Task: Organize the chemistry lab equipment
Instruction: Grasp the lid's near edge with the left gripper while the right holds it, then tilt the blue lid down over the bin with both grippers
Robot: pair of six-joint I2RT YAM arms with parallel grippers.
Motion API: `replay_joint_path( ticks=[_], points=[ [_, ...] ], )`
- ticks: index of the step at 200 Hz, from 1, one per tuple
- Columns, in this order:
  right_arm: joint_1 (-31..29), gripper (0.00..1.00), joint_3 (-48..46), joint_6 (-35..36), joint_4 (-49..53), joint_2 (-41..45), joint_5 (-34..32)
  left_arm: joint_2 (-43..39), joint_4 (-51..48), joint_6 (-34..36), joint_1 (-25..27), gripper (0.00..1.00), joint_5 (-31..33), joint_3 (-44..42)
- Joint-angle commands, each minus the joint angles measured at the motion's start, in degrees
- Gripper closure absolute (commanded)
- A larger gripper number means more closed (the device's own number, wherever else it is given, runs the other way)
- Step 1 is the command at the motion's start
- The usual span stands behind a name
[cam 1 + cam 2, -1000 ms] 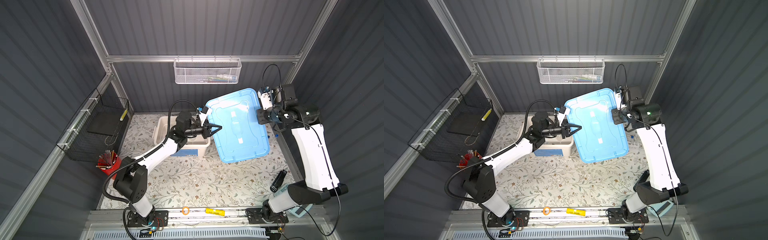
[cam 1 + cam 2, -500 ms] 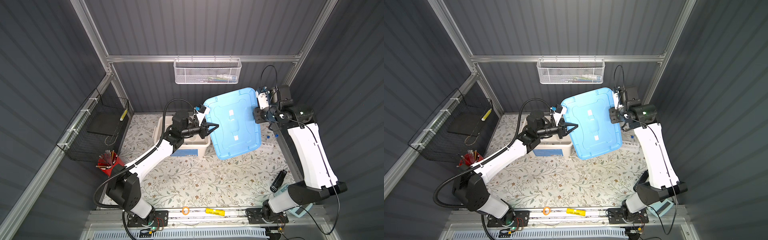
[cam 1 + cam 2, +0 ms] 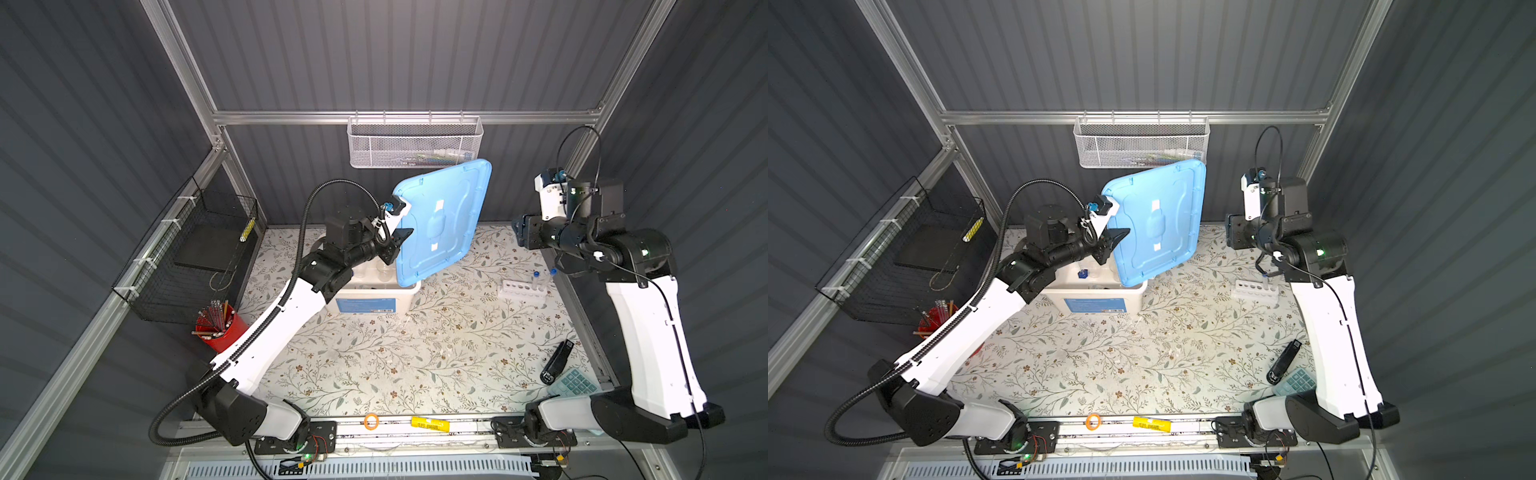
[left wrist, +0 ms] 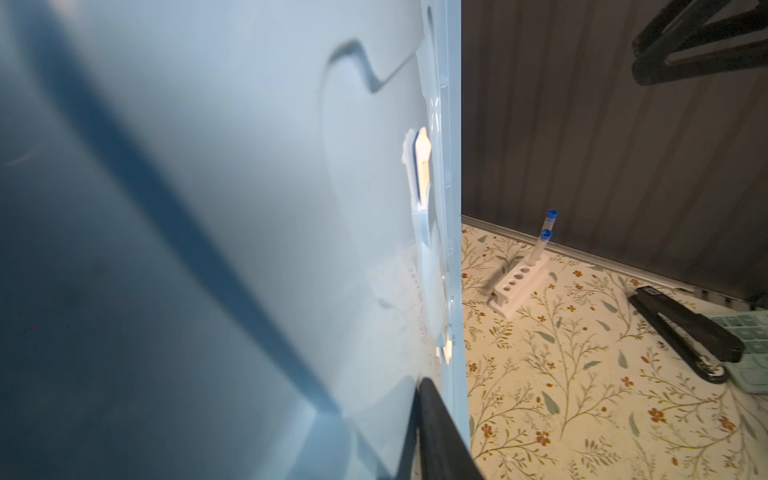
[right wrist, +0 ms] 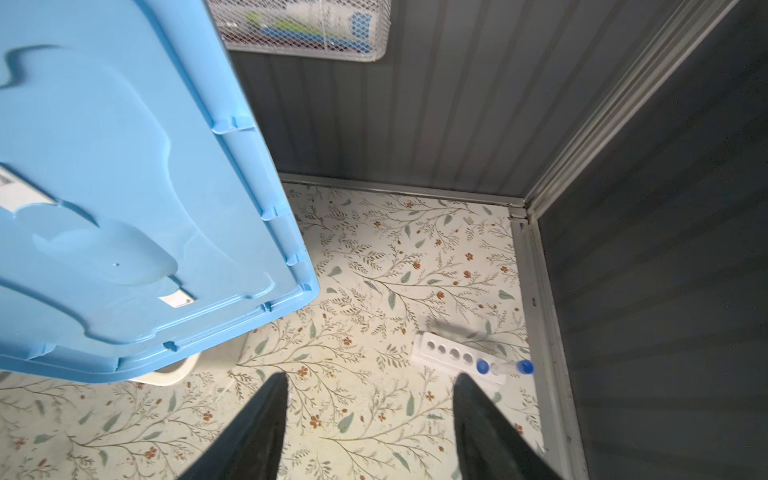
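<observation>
Step in hand seems the lid work. L gripper [image 3: 398, 245] is clamped on one edge of the blue lid [image 3: 440, 220], which stands tilted, almost upright, over the white bin [image 3: 374, 301]. R gripper [image 5: 370, 380] has its jaws spread and empty, well apart from the lid. Small clear vessels [image 3: 385, 271] sit in the bin. The white rack [image 3: 519, 289] w/ blue-capped tubes [image 3: 538, 279] stands near the wall on R side. Next move probably takes the lid, still steep, away from the bin towards the back wall; a one-edge grip may slip.

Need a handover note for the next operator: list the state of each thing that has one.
blue lid, off the bin, tilted steeply, held at its edge.
left gripper, shut on the lid.
right gripper, open, empty.
white bin, uncovered, clear vessels inside.
white rack, upright, mostly empty.
blue-capped tubes, capped, in the rack's end.
</observation>
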State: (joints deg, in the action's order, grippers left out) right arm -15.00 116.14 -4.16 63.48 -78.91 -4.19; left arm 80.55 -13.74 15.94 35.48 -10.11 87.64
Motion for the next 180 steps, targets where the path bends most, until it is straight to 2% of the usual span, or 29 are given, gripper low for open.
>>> replay_joint_path(
  ticks=[1,49,73,96,112,138,180],
  points=[
    [0.1,0.34,-0.5,-4.8,-3.7,0.8,8.9,-2.0,-2.7,6.4,0.2,0.93,5.1,4.2],
    [0.1,0.33,-2.5,-21.1,-12.5,1.7,26.5,-1.7,-6.1,13.7,0.3,0.93,9.5,7.4],
    [0.1,0.26,-8.3,-31.5,-22.9,4.3,34.3,-1.2,-7.3,19.2,0.6,0.93,14.4,8.0],
    [0.1,0.25,-11.9,-40.3,-29.5,5.6,36.7,-1.7,-5.8,24.0,0.6,0.93,20.6,6.8],
    [0.1,0.24,-14.8,-46.8,-34.4,5.4,39.5,-2.2,-4.5,26.6,0.6,0.93,22.0,6.4],
    [-0.4,0.24,-19.5,-56.5,-43.0,5.1,40.4,-1.8,-3.2,31.2,0.6,0.93,24.5,5.3],
    [-2.3,0.20,-21.2,-63.3,-49.4,4.1,37.7,-2.8,0.0,35.2,1.7,0.93,26.6,1.0]
  ],
)
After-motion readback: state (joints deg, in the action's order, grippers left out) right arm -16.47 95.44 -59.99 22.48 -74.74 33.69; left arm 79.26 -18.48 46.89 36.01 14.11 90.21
